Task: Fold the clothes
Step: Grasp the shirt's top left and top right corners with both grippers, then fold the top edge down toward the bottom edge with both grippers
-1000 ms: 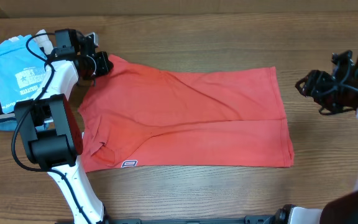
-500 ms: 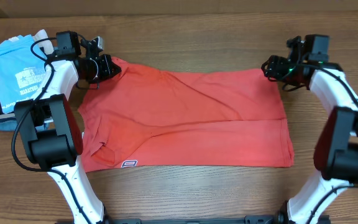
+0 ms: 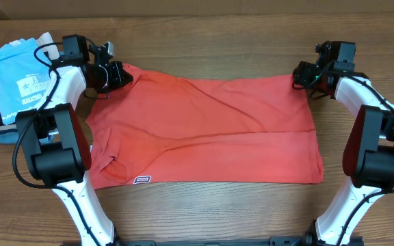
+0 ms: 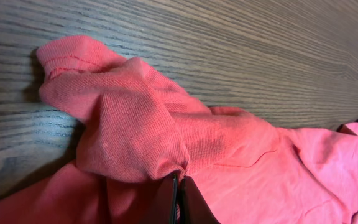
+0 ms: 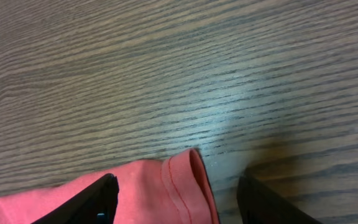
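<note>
Here, a coral-red T-shirt point(image 3: 204, 130) lies spread flat across the middle of a wooden worktop point(image 3: 211, 219), plain side up. Its sleeves are toward the left arm and its bottom hem toward the right arm. The left end effector point(image 4: 178, 190) sits at the shirt's far left corner. It is clenched on a bunched, rumpled sleeve, with cloth pinched between its closed fingers. The right end effector point(image 5: 176, 190) sits at the shirt's far right corner. It is released, its two dark fingers spread wide on either side of the stitched hem corner, low over the wood. At the left edge of the worktop, well apart from the red shirt, a light blue T-shirt point(image 3: 14, 76) with white print lies on top of a pile of other garments.
</note>
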Controlling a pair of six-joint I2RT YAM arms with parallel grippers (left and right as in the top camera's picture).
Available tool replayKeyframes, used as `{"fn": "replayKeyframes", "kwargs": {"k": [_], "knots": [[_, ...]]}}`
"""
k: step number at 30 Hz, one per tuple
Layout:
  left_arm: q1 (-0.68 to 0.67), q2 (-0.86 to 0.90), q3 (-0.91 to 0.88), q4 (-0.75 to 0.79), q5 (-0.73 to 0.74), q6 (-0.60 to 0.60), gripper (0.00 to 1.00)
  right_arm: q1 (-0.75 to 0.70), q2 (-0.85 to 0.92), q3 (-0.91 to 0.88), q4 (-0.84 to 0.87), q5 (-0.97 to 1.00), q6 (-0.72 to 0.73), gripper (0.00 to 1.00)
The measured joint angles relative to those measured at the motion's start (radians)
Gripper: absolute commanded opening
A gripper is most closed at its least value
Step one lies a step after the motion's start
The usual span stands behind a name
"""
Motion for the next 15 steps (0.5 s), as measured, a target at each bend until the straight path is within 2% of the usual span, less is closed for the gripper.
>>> {"fn": "replayKeyframes", "kwargs": {"k": [8, 9, 11, 15], "knots": [[0.000, 0.000, 0.000, -0.008, -0.003, 0.000, 0.04, 0.000, 0.043, 0.002, 0.032, -0.002, -0.001, 0.63], [0.000, 0.000, 0.000, -0.009, -0.003, 0.000, 0.04, 0.001, 0.044, 0.003, 0.036, -0.003, 0.000, 0.61], [0.000, 0.000, 0.000, -0.009, -0.011, 0.000, 0.04, 0.002, 0.046, 0.003, 0.042, -0.006, 0.001, 0.45], [0.000, 0.000, 0.000, -0.010, -0.026, 0.000, 0.04, 0.003, 0.053, 0.003, 0.051, -0.009, 0.003, 0.25]]}}
